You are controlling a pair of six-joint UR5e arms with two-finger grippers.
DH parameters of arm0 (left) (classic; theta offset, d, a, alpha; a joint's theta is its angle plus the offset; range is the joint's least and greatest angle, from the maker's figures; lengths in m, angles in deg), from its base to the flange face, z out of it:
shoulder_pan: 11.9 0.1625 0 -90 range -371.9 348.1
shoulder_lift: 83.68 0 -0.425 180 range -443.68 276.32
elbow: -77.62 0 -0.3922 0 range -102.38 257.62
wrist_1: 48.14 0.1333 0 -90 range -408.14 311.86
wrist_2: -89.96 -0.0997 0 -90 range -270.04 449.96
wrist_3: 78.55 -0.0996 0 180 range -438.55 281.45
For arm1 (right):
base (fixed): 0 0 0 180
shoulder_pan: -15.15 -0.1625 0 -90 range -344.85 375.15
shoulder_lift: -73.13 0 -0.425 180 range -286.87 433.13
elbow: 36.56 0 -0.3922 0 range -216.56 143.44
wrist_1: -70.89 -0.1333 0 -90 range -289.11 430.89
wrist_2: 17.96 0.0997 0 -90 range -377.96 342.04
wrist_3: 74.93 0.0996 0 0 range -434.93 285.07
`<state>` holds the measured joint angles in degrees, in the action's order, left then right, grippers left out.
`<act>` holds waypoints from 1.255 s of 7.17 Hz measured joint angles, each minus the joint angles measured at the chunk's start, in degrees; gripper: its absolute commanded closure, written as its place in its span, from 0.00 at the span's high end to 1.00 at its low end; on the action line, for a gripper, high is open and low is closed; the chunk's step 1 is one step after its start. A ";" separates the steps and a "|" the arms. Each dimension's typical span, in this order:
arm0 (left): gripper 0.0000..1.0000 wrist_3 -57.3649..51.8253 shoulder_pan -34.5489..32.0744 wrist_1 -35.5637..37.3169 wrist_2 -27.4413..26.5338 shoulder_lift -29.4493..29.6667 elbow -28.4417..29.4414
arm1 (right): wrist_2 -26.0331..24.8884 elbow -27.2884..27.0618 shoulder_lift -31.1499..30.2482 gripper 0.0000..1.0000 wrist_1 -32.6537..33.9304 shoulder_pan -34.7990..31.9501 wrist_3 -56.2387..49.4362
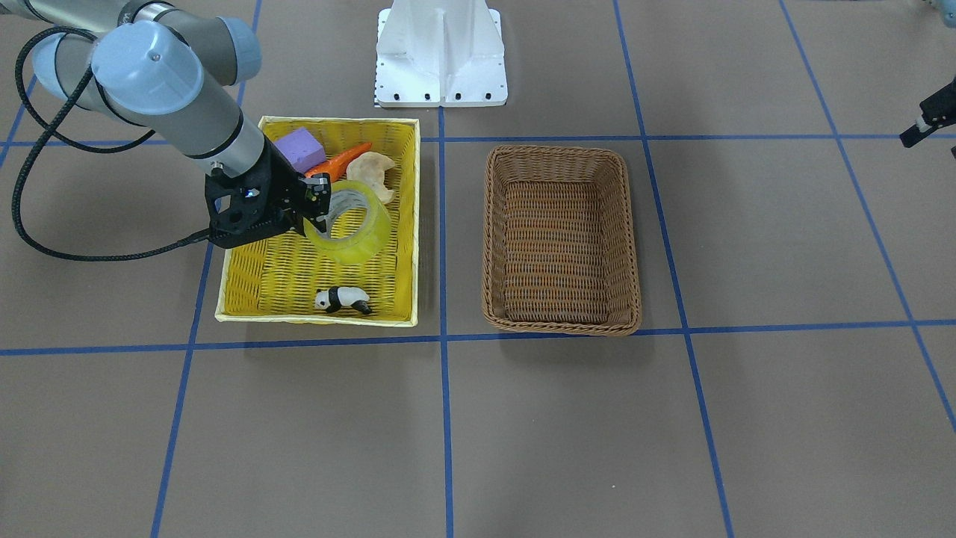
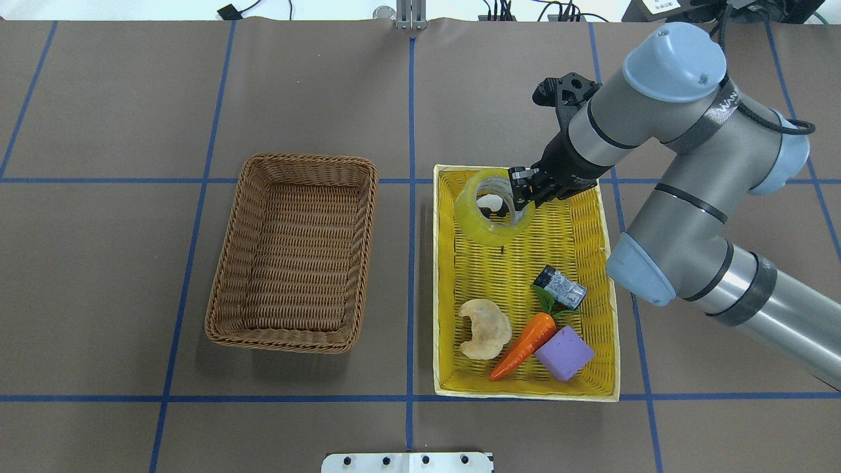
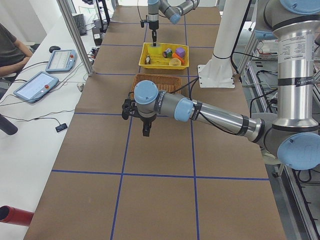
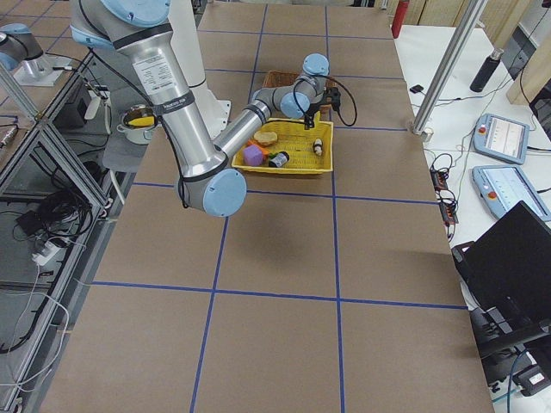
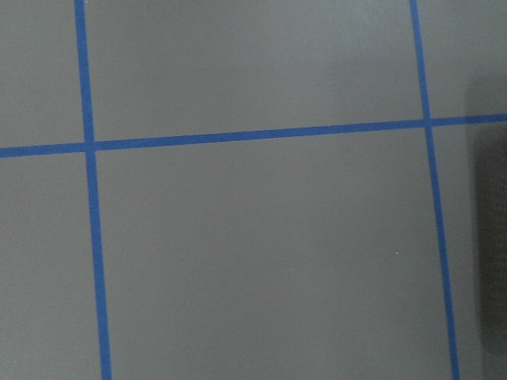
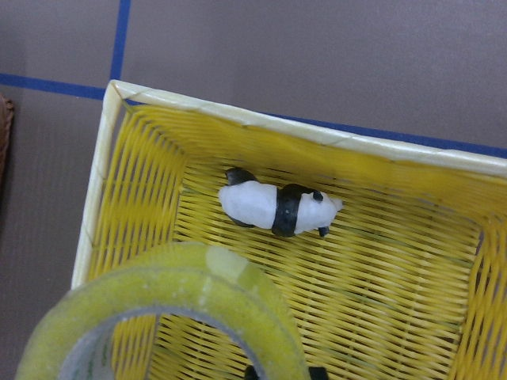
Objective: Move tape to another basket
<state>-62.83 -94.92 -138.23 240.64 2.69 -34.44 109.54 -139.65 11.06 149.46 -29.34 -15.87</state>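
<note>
The tape (image 2: 489,231), a translucent yellow ring, pale inside, hung tilted with its wall pinched in the right jaws. The left jaws' spacing was wide.

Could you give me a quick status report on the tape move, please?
Right gripper shut on tape, raised over yellow basket. Left gripper off aside, open. No obstacle seen toward basket.

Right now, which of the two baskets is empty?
The brown wicker basket: its woven floor is bare. The yellow basket holds a carrot, a purple block and a panda figure.
</note>
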 measured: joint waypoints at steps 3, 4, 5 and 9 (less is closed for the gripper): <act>0.98 10.31 7.22 -0.40 8.66 11.29 2.21 | 2.30 0.38 -0.22 0.00 -18.83 2.05 20.70; 0.98 11.01 8.42 -0.58 11.58 13.87 3.03 | 2.24 0.52 -0.28 0.00 -24.64 3.05 26.59; 0.98 11.22 9.12 -0.77 13.76 15.58 3.82 | 1.97 0.62 -0.40 0.00 -30.28 3.77 32.10; 0.98 11.39 11.62 -15.51 7.86 18.24 7.27 | -2.42 1.05 -0.52 0.00 -40.02 6.87 40.56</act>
<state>-51.44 -83.30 -153.74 248.50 20.93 -27.16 107.13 -138.60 10.53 109.44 -22.47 24.69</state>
